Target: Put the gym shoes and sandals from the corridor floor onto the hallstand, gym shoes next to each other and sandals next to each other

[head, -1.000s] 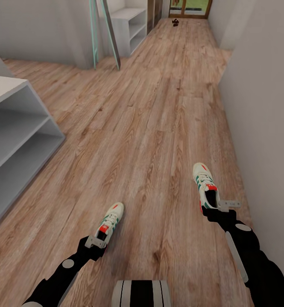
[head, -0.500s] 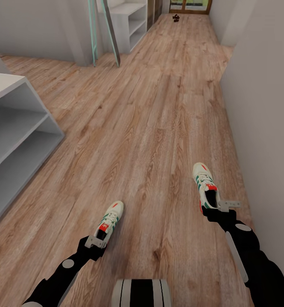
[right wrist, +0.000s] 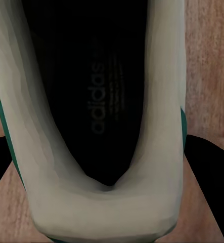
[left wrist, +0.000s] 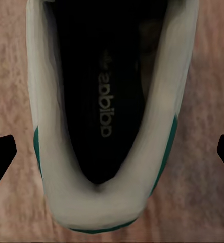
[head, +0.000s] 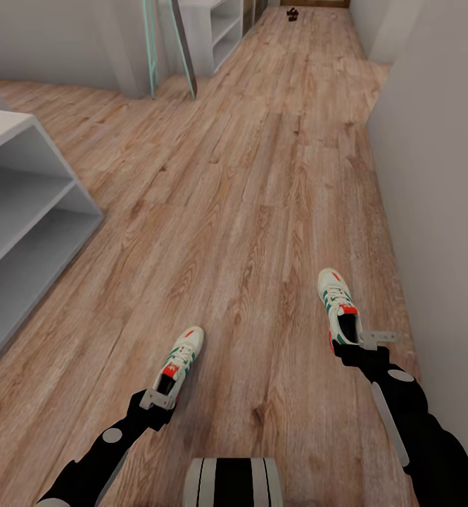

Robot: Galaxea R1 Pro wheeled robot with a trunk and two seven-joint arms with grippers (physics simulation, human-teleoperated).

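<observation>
One end effector is clamped on the heel of a gym shoe — left end effector (head: 157, 398) open around the left shoe (head: 179, 362), right end effector (head: 366, 341) on the right shoe (head: 337, 305), the left shoe still on the corridor floor (head: 248, 197). The rack (head: 22, 211) sits off to the left; the sandals (head: 293, 12) lie far down the corridor. Risk — the heel-only grip looks shallow, so a jolt while driving or turning could tip the right shoe out onto the planks.

Both gym shoes, the left gym shoe (head: 179, 364) at lower centre-left and the right gym shoe (head: 338, 310) at lower right, are white with green side stripes, red-orange patches and black insides bearing pale grey lettering. The corridor floor (head: 248, 190) is light brown wood plank with darker grain and knots. The shelving unit (head: 22, 211) at the left edge is light grey, and the arms at the bottom are black with grey discs.
</observation>
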